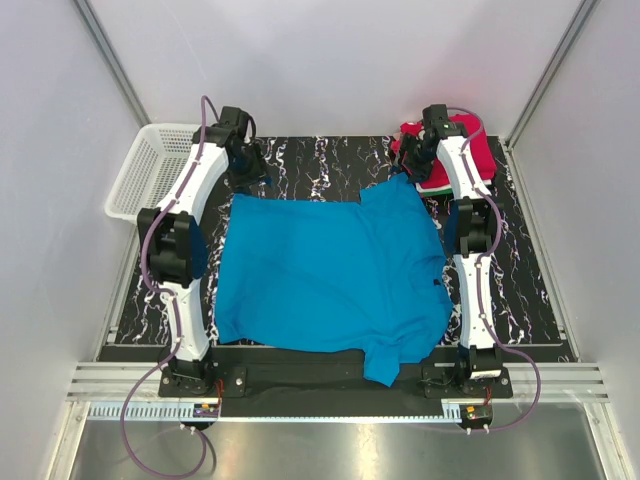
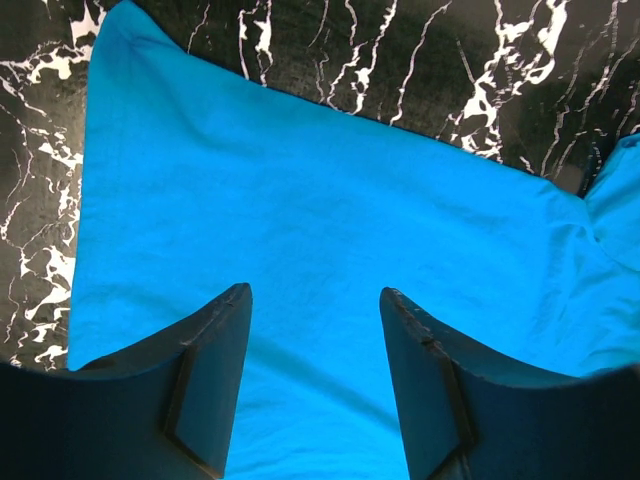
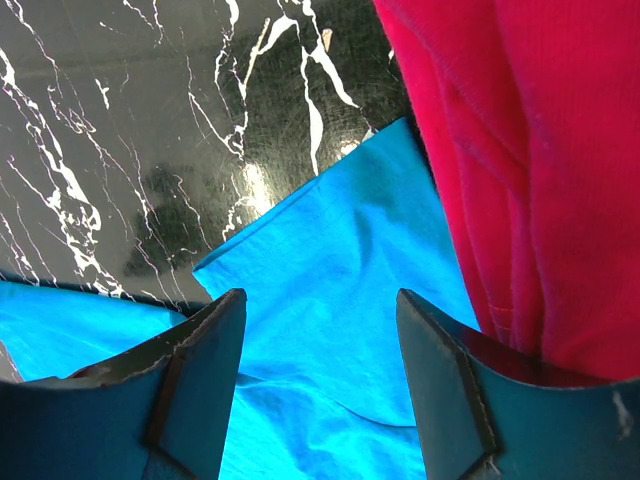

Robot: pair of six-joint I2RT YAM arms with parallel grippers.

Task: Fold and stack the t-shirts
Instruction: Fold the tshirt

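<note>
We noted the blue t-shirt (image 1: 330,270) spread flat mid-table (image 1: 320,160). A small dark mark at its right edge was too small to read. The left gripper (image 2: 315,295) hung over the shirt's far left corner, jaws part open, empty. The right gripper (image 3: 320,295) hung over the far right sleeve, beside the folded red t-shirt (image 3: 520,150), jaws part open, empty.

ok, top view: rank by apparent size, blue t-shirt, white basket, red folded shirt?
1. blue t-shirt, by far the largest
2. white basket
3. red folded shirt, though the right arm hides part of it
</note>
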